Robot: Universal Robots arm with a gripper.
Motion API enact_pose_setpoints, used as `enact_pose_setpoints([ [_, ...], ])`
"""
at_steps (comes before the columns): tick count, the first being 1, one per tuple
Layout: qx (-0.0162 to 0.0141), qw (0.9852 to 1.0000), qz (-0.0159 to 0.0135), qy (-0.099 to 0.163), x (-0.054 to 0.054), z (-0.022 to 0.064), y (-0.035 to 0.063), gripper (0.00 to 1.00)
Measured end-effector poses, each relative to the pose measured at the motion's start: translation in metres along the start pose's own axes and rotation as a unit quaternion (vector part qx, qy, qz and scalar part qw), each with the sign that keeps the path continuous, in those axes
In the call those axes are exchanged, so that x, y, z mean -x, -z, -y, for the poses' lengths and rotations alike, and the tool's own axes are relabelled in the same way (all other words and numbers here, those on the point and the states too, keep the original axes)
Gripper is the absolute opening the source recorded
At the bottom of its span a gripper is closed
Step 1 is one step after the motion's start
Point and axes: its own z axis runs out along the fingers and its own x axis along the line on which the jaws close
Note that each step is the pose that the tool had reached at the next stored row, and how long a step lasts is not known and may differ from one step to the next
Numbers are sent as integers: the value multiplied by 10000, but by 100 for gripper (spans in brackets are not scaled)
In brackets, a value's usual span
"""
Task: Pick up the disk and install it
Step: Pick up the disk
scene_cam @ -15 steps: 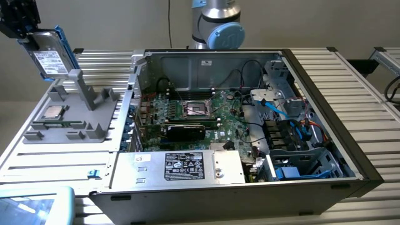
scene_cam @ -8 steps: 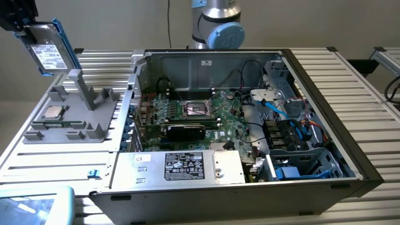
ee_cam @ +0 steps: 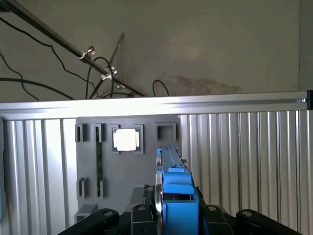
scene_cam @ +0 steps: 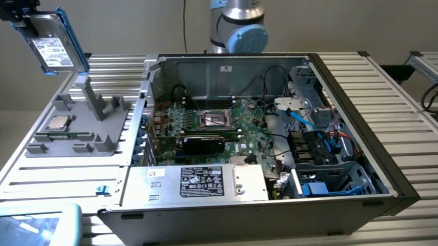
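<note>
Exterior view: the disk point(scene_cam: 53, 45) is silver in a blue frame, and the print on its white label is too small to read. It hangs tilted in the upper left of the frame, above the grey fixture point(scene_cam: 82, 128). The gripper point(scene_cam: 20, 21) is raised and clamps its upper end.

Wrist view: black fingers point(ee_cam: 141, 215) are closed on the disk, which is seen edge-on.

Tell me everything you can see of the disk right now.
The flat rectangular silver hard drive in its bright blue plastic frame looks metal-cased, with a white printed label facing the exterior camera and the blue frame running along its long edges. It is off the table, nearly upright and slightly tilted, above the grey plastic fixture at the exterior view's left, apart from the open computer case. The hand is closed on it; the wrist view shows it edge-on.
</note>
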Motion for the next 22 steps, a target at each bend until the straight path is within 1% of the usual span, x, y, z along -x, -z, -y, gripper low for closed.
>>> enact_pose_setpoints([
  [3,0,10000,0,0,4,74,116,37],
  [7,0,10000,0,0,7,196,260,37],
  [11,0,10000,0,0,-13,310,396,37],
  [16,-1,10000,0,0,-64,385,525,37],
  [22,0,10000,0,0,-169,432,617,37],
])
